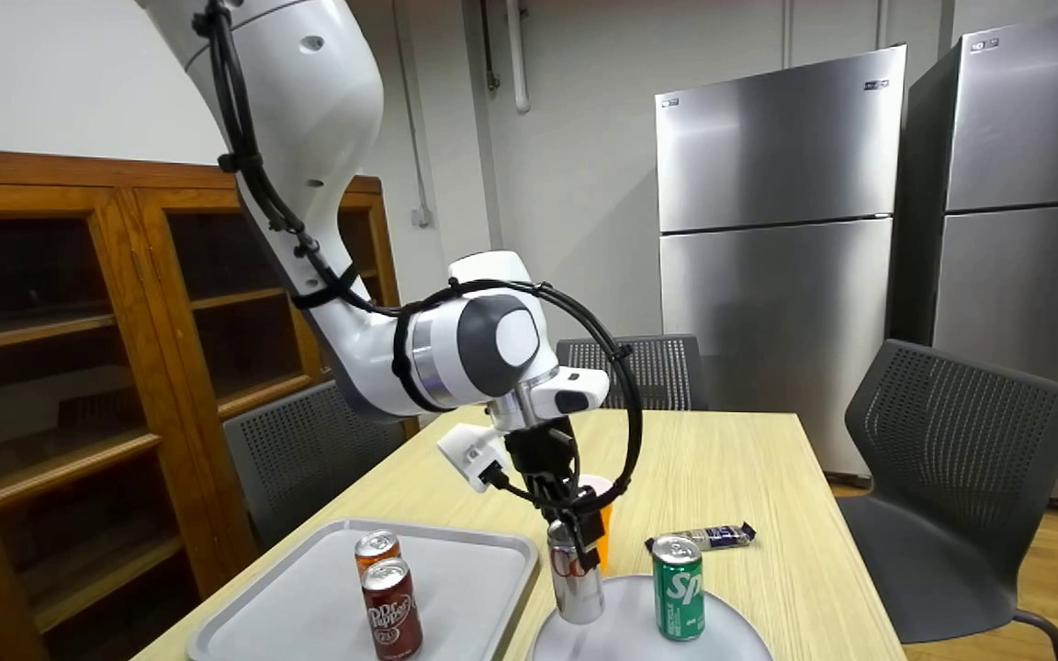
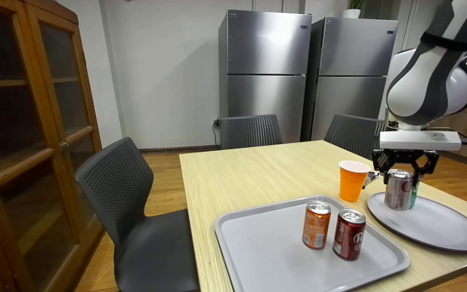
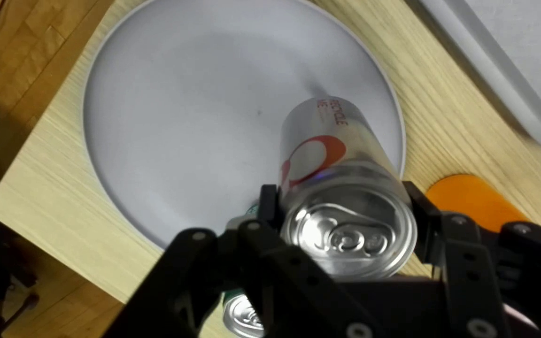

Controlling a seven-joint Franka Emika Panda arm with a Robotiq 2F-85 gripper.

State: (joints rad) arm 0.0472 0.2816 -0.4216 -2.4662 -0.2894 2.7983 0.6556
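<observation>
Silver aluminium soda can [image 2: 398, 192], red lettering on its side, is what you hold: the black two-finger gripper [image 3: 343, 209] is clamped across its upper body, one finger on each flank, and it looks close to upright. It is over the round grey plate [image 3: 195, 122], off the centre; whether its base touches the plate or hangs just above, you cannot tell from these views. Squeeze evenly and no harder than needed, since the thin metal would likely dent, and treat the base as airborne until you see it flush with the plate. Mind your sideways room: the green cylindrical aluminium can [image 1: 679, 588] stands on the plate too, near the silver can but apart from it. Just beside the plate, off it, the orange tapered cup with a white inside [image 2: 353, 182] stands close enough that a finger spread too fast could nudge it. Near the plate lies a narrow bar in a dark, shiny wrapper [image 1: 713, 539]. Next to the plate, a strip of pale wood-grained table [image 2: 258, 174] between, sits the rectangular grey tray [image 2: 266, 243], bearing an orange aluminium can [image 2: 317, 225] and a dark red aluminium can [image 2: 349, 235], both upright. Well beyond the plate you have dark grey chairs [image 1: 961, 441] and two steel refrigerators [image 1: 772, 229].
</observation>
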